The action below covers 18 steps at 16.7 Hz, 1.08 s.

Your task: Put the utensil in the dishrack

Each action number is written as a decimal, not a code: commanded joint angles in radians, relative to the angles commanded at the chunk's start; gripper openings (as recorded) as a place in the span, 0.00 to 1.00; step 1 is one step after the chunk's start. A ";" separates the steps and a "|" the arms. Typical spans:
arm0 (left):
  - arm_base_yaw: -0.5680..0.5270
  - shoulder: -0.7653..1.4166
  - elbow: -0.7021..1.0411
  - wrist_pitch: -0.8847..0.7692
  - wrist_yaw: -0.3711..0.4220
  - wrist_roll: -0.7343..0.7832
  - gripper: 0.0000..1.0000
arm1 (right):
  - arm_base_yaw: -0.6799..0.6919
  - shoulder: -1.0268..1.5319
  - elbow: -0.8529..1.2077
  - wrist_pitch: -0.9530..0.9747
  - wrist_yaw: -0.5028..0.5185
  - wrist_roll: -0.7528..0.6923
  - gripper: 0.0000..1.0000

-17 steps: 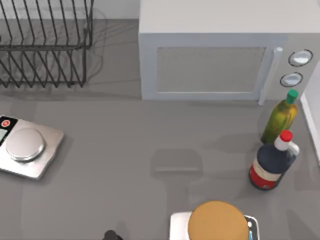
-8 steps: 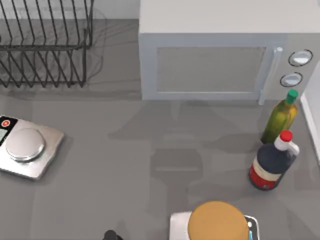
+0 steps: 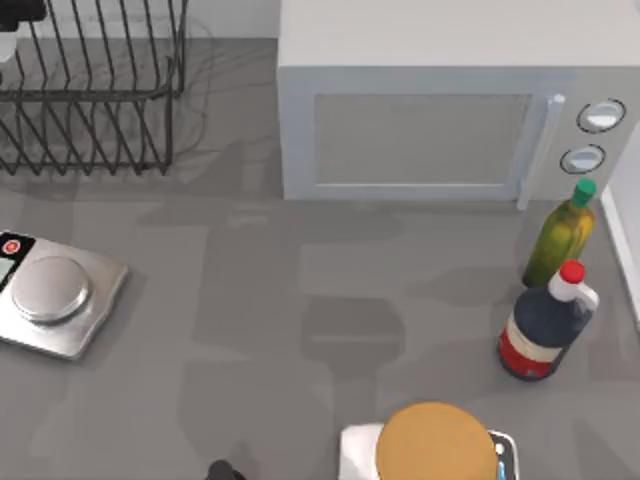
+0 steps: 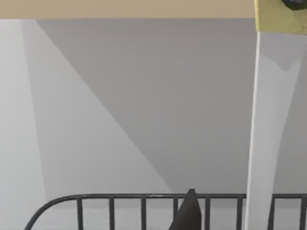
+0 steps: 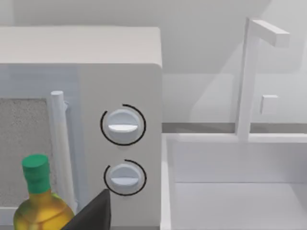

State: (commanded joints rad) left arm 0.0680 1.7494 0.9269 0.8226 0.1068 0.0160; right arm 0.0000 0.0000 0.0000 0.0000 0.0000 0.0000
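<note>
Grey tabletop [image 3: 250, 330] lay below you, and at its far left the utensil [image 4: 264, 134] showed in your left wrist view, its white handle crossing the top rail of the dishrack [image 3: 90, 110], near your left gripper [image 4: 189, 213]. You couldn't tell whether that gripper clamped it. Your right gripper [image 5: 93, 215] faced the microwave [image 3: 430, 100] and oil bottle [image 5: 38, 206], its grip equally unclear

the rack [image 3: 90, 110] was black wire on the grey table [image 3: 250, 330]. the microwave [image 3: 430, 110] was pale grey. one bottle [image 3: 560, 235] was yellow-green with a green cap, another [image 3: 540, 330] dark with a red label and red cap. the scale [image 3: 50, 295] was silver.
</note>
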 joint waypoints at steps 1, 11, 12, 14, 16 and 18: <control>-0.001 0.006 -0.003 0.008 -0.001 0.000 0.00 | 0.000 0.000 0.000 0.000 0.000 0.000 1.00; -0.001 0.006 -0.003 0.008 -0.001 0.000 0.45 | 0.000 0.000 0.000 0.000 0.000 0.000 1.00; -0.001 0.006 -0.003 0.008 -0.001 0.000 0.53 | 0.000 0.000 0.000 0.000 0.000 0.000 1.00; -0.001 0.006 -0.003 0.008 -0.001 0.000 0.68 | 0.000 0.000 0.000 0.000 0.000 0.000 1.00; -0.001 0.006 -0.003 0.008 -0.001 0.000 0.83 | 0.000 0.000 0.000 0.000 0.000 0.000 1.00; -0.001 0.006 -0.003 0.008 -0.001 0.000 0.98 | 0.000 0.000 0.000 0.000 0.000 0.000 1.00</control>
State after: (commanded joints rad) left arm 0.0667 1.7555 0.9237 0.8304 0.1056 0.0157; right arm 0.0000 0.0000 0.0000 0.0000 0.0000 0.0000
